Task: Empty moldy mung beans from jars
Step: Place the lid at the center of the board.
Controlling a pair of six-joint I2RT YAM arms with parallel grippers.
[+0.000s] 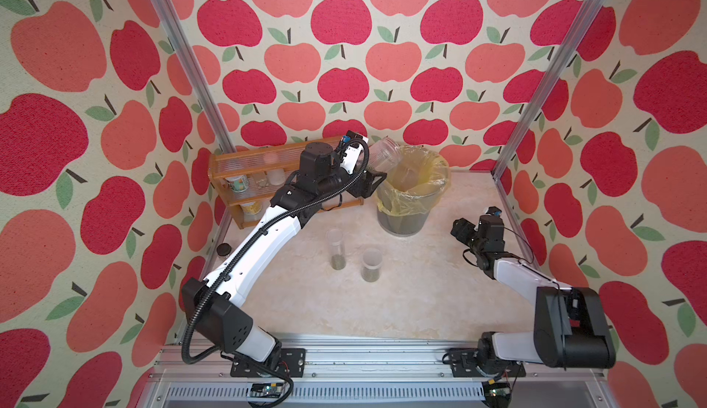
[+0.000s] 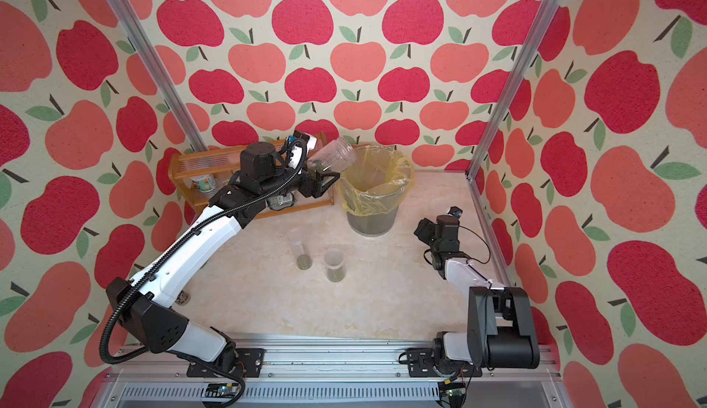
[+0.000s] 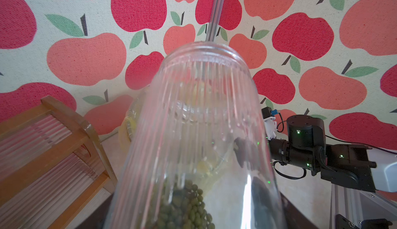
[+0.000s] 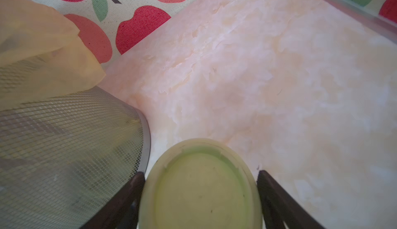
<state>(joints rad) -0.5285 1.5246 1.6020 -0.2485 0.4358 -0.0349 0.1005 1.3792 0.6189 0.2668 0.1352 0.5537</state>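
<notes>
My left gripper is shut on the base of a wide ribbed clear jar. The jar has no lid and leans with its mouth toward the bin's rim. Its mung beans lie heaped at the base end. My right gripper is shut on a pale green lid; it hovers low at the right of the table. A tall narrow jar and a shorter jar stand upright mid-table in both top views. Each has mung beans at the bottom.
A mesh bin lined with a yellow bag stands at the back middle. A wooden rack with cans and small containers is at the back left. A small dark-lidded jar sits by the left frame post.
</notes>
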